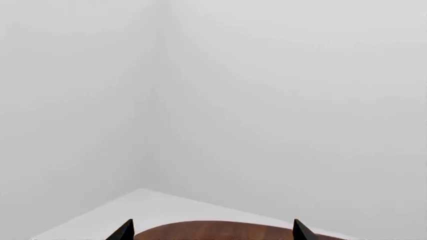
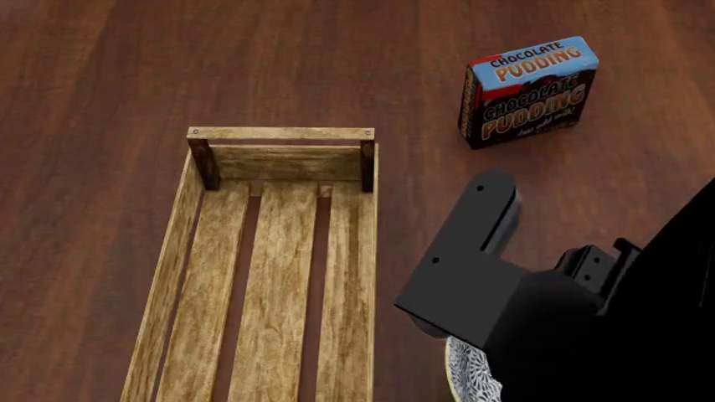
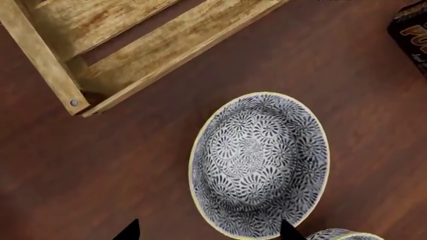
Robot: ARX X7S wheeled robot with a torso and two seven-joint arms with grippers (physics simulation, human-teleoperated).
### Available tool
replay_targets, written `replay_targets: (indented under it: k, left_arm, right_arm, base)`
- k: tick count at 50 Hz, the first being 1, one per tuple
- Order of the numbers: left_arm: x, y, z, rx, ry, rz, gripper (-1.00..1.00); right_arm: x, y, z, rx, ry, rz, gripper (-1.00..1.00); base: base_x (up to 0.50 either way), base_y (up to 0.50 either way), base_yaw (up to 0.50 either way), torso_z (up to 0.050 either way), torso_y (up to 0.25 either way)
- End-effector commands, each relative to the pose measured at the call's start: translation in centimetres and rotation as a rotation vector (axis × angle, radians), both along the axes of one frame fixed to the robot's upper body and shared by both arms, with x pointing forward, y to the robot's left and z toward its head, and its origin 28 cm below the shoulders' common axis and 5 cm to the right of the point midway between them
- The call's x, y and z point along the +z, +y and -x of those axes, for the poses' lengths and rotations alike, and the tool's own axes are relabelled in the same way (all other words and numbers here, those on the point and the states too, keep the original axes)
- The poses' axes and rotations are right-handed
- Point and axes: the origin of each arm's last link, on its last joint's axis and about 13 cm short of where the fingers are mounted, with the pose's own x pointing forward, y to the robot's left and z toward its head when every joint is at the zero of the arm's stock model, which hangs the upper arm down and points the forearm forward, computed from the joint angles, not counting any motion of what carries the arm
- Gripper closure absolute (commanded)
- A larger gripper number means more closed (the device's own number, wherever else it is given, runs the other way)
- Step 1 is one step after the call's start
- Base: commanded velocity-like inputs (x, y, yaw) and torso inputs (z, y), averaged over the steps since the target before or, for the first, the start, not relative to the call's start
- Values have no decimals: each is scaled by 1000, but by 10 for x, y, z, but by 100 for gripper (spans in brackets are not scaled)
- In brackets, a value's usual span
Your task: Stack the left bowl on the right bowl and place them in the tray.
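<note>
R gripper [image 3: 208, 231] hovers over patterned bowl [image 3: 260, 162], jaws spread wide, holding nothing. 2nd bowl [image 3: 341, 234] just beside it, edge of view; which is the left bowl you can't tell. Tray [image 2: 268, 276] near, empty. Risk: descend off-centre and a finger clips the rim, shoving the bowl into its neighbour. L gripper [image 1: 212, 231]: tips apart, nothing between.

A bare simulated room, not a real home: blank pale walls [image 1: 280, 100] meet behind a dark wooden table [image 2: 112, 67].
</note>
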Motion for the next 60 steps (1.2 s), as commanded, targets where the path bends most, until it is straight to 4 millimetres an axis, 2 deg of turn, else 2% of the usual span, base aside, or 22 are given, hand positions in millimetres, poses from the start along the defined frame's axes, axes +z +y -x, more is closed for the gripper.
replay_targets:
  k: [1, 11, 32, 60]
  left_arm:
    - [-1, -1, -1, -4, 4, 0, -100]
    - [-2, -1, 0, -1, 5, -4, -100]
    - [-1, 1, 3, 5, 0, -5, -100]
    - [-2, 1, 3, 3, 11, 2, -100]
  right_arm:
    - [-19, 7, -21, 36, 13, 11, -100]
    - [-39, 10, -31, 49, 44, 30, -100]
    - [-80, 16, -34, 38, 80, 77, -100]
    - [-116, 21, -51, 34, 124, 149, -100]
  base:
    - [0, 0, 0, 0, 0]
    - [0, 0, 0, 0, 0]
    - [0, 0, 0, 0, 0]
    - [0, 0, 0, 0, 0]
